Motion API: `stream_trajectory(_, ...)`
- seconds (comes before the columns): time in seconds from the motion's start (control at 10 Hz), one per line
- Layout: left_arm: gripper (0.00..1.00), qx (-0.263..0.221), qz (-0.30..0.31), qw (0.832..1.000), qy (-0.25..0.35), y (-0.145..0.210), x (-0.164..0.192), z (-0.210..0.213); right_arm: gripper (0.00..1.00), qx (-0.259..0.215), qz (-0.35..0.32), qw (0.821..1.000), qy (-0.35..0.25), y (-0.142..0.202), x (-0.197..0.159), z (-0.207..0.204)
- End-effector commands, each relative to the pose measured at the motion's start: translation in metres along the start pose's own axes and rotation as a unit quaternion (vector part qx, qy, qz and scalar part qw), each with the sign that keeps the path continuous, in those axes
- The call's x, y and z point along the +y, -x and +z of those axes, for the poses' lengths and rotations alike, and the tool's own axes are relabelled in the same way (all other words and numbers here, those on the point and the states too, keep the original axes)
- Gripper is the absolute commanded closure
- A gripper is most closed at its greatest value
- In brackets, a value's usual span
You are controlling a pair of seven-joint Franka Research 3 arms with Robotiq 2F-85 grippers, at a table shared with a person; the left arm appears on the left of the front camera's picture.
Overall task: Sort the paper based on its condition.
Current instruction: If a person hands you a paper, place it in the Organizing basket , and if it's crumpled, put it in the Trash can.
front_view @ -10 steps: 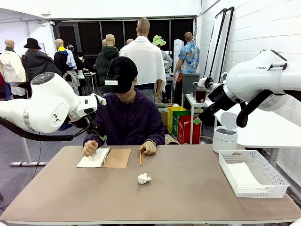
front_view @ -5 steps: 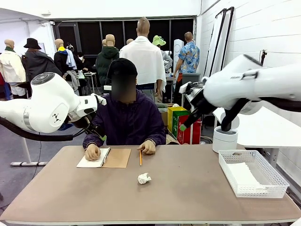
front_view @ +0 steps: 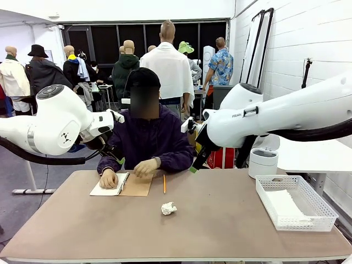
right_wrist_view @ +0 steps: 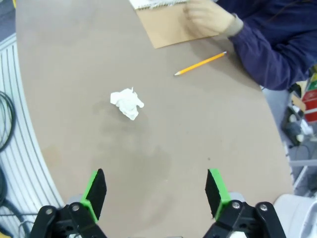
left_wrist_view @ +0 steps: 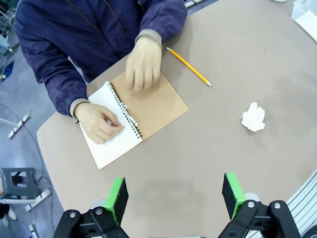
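The crumpled paper (right_wrist_view: 127,103) is lying mid-bench (right_wrist_view: 208,129), at eleven o'clock from the wide-open, empty right claw (right_wrist_view: 155,192). It is looking light, soft and springy; pinching across its bulk should be holding it.

Crumpled paper (left_wrist_view: 253,117) right of notepad (left_wrist_view: 132,117).

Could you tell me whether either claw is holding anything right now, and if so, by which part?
Nothing is held. The left claw and right claw both stand open above the table, clear of the crumpled paper.
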State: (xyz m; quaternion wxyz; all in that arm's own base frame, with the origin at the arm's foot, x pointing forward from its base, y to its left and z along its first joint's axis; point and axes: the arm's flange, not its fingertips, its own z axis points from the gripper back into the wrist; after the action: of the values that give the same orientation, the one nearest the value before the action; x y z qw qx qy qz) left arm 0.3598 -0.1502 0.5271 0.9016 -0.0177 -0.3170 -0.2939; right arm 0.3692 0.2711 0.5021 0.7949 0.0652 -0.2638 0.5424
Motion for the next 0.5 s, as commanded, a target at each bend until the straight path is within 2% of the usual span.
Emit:
stream_trajectory(0.0, 0.0, 0.002, 0.002, 1.0, 0.003, 0.0005, 0.001, -0.0004, 0.0, 0.005, 0.012, 1.0, 0.01, -0.0054, -0.0083, 0.0062)
stream_trajectory(0.4, 0.0, 0.002, 0.002, 1.0, 0.003, 0.0005, 0.001, -0.0004, 0.0, 0.0, 0.0, 1.0, 0.0, 0.0, 0.0, 0.0)
